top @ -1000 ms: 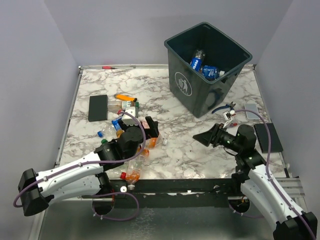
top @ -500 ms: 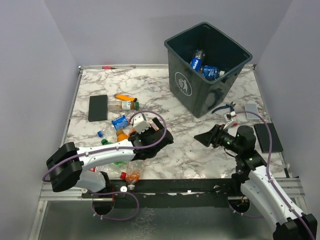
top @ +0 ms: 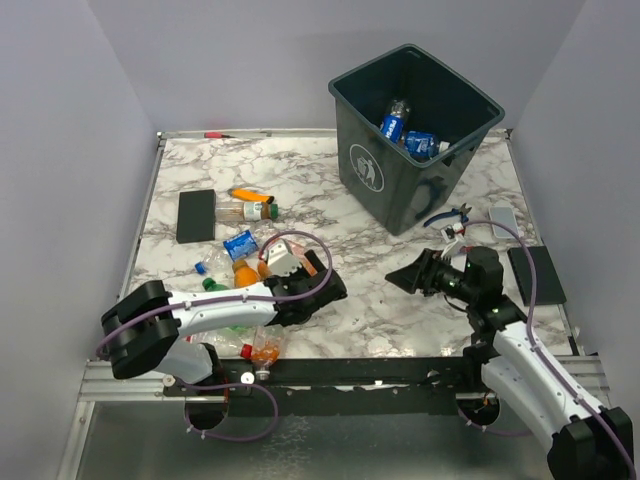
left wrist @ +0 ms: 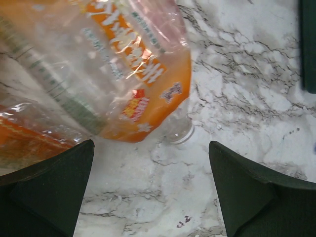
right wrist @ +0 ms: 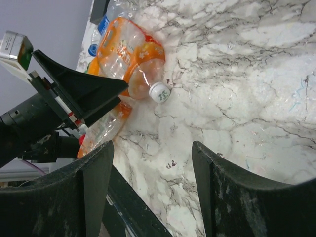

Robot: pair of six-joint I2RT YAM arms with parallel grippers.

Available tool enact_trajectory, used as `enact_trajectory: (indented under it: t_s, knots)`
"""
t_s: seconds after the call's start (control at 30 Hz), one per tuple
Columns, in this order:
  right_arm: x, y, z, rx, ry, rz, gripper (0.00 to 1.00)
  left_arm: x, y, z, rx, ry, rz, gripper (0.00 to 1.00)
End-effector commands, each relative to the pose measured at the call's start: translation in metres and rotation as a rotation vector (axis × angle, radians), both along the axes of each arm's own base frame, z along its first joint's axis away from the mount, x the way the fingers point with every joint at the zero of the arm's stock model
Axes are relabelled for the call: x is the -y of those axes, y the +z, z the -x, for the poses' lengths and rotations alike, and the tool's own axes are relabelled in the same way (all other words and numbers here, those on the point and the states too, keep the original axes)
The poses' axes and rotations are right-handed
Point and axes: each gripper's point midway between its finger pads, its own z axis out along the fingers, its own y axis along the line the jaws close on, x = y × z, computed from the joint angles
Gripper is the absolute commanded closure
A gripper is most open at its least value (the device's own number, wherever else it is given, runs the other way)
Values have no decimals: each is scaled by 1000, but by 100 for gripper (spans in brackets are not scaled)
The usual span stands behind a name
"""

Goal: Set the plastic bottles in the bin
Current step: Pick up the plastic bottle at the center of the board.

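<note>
A clear bottle with an orange label (left wrist: 129, 74) lies on the marble, its white cap (right wrist: 159, 92) pointing toward the table's middle. My left gripper (top: 325, 283) hovers right over it, open, with only bare marble between its fingertips (left wrist: 74, 168) and the bottle just beyond them. My right gripper (top: 404, 275) is open and holds nothing; it points left at that bottle from a short way off. Several more bottles (top: 241, 245) lie in a loose pile at the left. The dark bin (top: 400, 195) stands at the back right with a few bottles (top: 396, 124) inside.
A flat black pad (top: 196, 215) lies at the left, another black pad (top: 536, 275) at the right edge. Blue-handled pliers (top: 449, 215) and a white object (top: 503, 220) lie near the bin's foot. An orange bottle (top: 264, 350) sits at the near table edge.
My left arm has come down, lowering and turning its open gripper by the orange-labelled bottle. The right arm has barely moved.
</note>
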Motion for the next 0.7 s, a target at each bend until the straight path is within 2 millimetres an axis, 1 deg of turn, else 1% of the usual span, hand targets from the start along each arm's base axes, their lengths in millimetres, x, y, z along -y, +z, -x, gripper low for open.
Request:
enact_trajectory:
  t_s: [0.0, 0.13, 0.23, 0.33, 0.47, 0.57, 0.67]
  knots:
    - [-8, 4, 1, 34, 64, -10, 32, -34, 0, 3, 10, 70, -14, 1]
    - [-14, -5, 0, 10, 95, -19, 32, -54, -14, 3, -32, 102, -34, 1]
    - [-22, -9, -3, -1, 114, -9, 31, -62, -17, -2, -33, 115, -55, 1]
    - [-36, -12, -4, 5, 136, 22, 29, -62, -10, -15, -5, 110, -45, 1]
    - [-53, -19, -6, 0, 149, 43, 28, -58, -8, -29, 13, 89, -23, 1]
    - [-60, -24, -13, 0, 124, 47, 27, -56, -11, -33, 8, 65, -27, 3]
    - [-65, -24, -24, 30, 87, 42, 25, -55, -16, -34, 6, 46, -38, 7]
